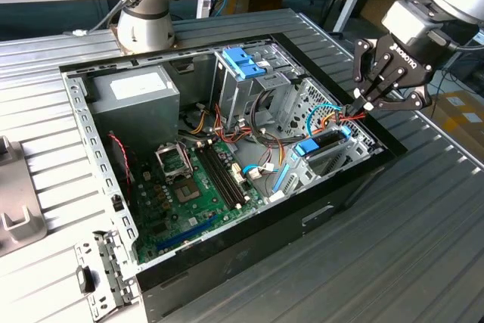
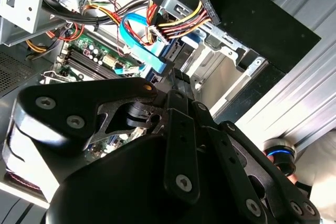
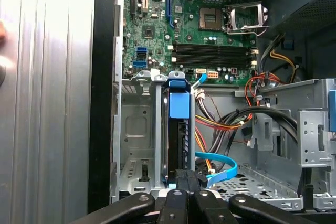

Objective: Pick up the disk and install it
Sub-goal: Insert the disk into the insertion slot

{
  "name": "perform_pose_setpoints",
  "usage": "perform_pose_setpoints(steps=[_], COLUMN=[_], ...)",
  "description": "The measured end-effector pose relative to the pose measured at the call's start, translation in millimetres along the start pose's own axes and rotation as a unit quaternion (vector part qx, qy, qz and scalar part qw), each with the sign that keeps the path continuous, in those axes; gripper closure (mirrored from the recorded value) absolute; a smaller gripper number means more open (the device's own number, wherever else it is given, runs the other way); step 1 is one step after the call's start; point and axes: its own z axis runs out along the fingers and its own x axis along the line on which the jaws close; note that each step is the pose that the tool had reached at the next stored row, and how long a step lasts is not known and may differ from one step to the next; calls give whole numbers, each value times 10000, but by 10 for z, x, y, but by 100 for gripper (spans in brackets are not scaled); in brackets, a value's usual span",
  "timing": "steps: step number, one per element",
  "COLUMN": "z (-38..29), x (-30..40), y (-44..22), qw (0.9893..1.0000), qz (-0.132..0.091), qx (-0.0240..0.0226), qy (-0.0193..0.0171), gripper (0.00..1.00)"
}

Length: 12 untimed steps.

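The disk stands on edge in the metal drive cage at the open computer case's corner on the exterior view's right, its blue side rail facing up. In the first wrist view the disk runs away from the camera between the cage walls, blue rail end on top. My gripper hangs just above the disk's outer end, black fingers drawn together with nothing between them. The fingertips sit right at that end of the disk; contact is unclear. Gripper and fingers point down into the cage.
A grey power supply sits in the case's far corner, a cage with a blue latch beside it. The green motherboard lies in the middle. Loose coloured cables hang near the drive cage. A metal bracket lies outside the case.
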Motion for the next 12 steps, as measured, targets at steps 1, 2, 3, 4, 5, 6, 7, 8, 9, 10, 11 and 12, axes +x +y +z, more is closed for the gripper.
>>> perform_pose_setpoints(steps=[1, 2, 3, 4, 5, 6, 7, 8, 9, 10, 11, 12], z=[0, 0, 0, 0, 0, -1, -1, -1, -1, -2, -2, -3], x=[0, 0, 0, 0, 0, 0, 0, 0, 0, 0, 0, 0], y=[-3, -7, -11, -15, -20, -35, -43, -52, -59, -65, -72, -91], qw=[10000, 10000, 10000, 10000, 10000, 10000, 10000, 10000, 10000, 10000, 10000, 10000], qz=[0, 1, 0, 0, 0, 1, 0, 1, 1, 1, 1, 1], qx=[0, -1, -1, -1, -2, -3, -3, -4, -4, -4, -5, -6], qy=[0, 0, 0, 0, 0, 0, 0, 0, -1, -1, -1, -1], gripper=[90, 90, 90, 90, 90, 90, 90, 90, 90, 90, 90, 90])
